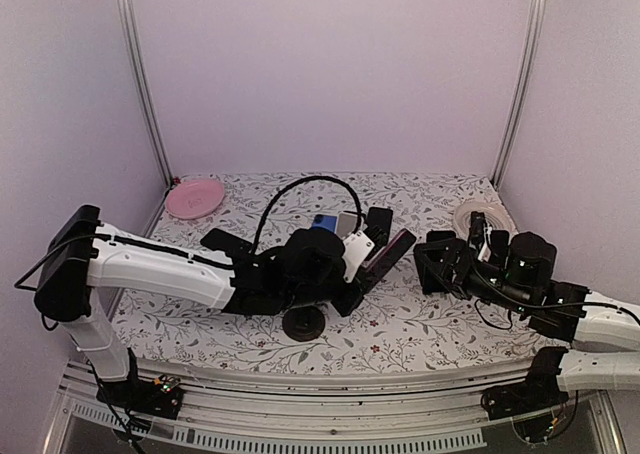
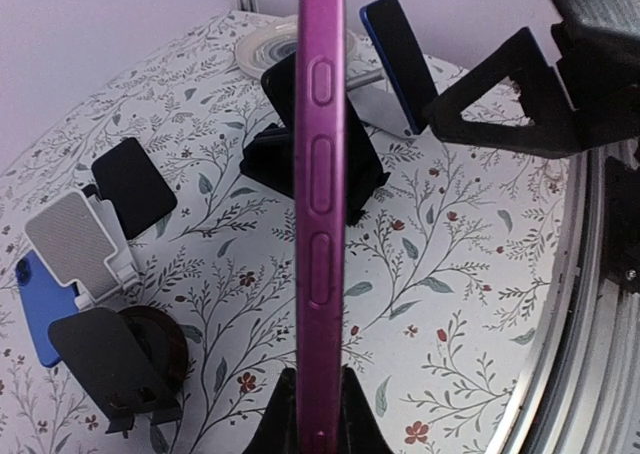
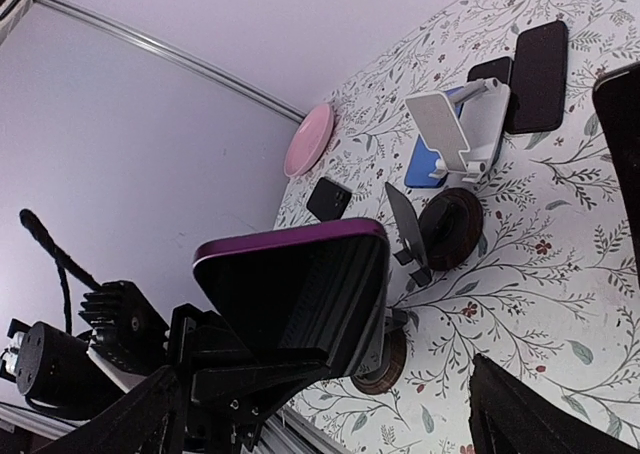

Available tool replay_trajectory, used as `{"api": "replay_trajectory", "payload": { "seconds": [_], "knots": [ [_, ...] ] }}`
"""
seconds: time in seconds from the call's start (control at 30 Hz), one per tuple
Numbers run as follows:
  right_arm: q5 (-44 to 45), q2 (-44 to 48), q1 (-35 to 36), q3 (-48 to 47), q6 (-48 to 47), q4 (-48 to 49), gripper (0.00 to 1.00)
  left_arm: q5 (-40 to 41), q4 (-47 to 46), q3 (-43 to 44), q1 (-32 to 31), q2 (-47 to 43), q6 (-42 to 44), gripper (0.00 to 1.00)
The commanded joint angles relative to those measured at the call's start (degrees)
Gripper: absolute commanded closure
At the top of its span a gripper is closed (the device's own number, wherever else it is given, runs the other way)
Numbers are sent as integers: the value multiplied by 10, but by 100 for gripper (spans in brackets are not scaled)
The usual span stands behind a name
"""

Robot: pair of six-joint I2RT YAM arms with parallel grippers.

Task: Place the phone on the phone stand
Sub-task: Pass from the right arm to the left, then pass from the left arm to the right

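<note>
Left hand (image 2: pixel 315 419) is gripping the purple phone (image 2: pixel 320 204). Its fingers are pinched almost together on the phone's lower end, one pressing each flat face. The phone is hanging clear of the worktop (image 1: pixel 420 324), near the middle of the flowered cloth. It is turning its thin edge and side buttons to the left wrist camera. From the right wrist, its dark screen is leaning back at a tilt.

Right hand (image 1: pixel 430 260) is standing wide open and holding nothing. It is sitting just to the right of the phone, facing it, with a gap between them.

A white phone stand (image 2: pixel 75 244) is sitting empty on the worktop just behind the left hand. A blue phone (image 2: pixel 40 309) is lying flat against its foot, and a black phone (image 2: pixel 135 184) is lying flat close by. A black phone stand (image 2: pixel 115 364) on a round base is standing just beside the white one, also carrying nothing.

A dark round disc (image 1: pixel 303 323) is lying near the front edge, below the left arm. A pink plate (image 1: pixel 195 196) is resting in the far left corner. A clear round plate (image 2: pixel 262 49) is lying at the far right, partly hidden behind the right arm.
</note>
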State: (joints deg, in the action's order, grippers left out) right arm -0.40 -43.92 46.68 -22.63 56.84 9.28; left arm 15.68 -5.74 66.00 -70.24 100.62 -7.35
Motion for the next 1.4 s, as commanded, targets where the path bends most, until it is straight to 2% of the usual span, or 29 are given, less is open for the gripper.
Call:
{"api": "replay_trajectory", "payload": {
  "seconds": [0.0, 0.23, 0.9, 1.2, 1.3, 1.37],
  "knots": [
    [86, -23, 58, -41, -49, -12, 1, -105, -61, -16, 6, -24, -47, 100],
    [124, -63, 78, -44, -38, 22, 1, -153, -98, -43, 5, -41, -57, 100],
    [131, -120, 100, -64, -4, 45, 0, -145, -99, -42, -1, -29, -64, 100],
    [135, -146, 105, -68, 13, 58, 14, -142, -99, -39, -3, -21, -70, 100],
    [138, -148, 105, -69, 13, 59, 23, -143, -99, -39, -4, -20, -75, 100],
    [139, -147, 105, -68, 12, 59, 34, -143, -100, -41, -4, -21, -79, 100]
  ]
}}
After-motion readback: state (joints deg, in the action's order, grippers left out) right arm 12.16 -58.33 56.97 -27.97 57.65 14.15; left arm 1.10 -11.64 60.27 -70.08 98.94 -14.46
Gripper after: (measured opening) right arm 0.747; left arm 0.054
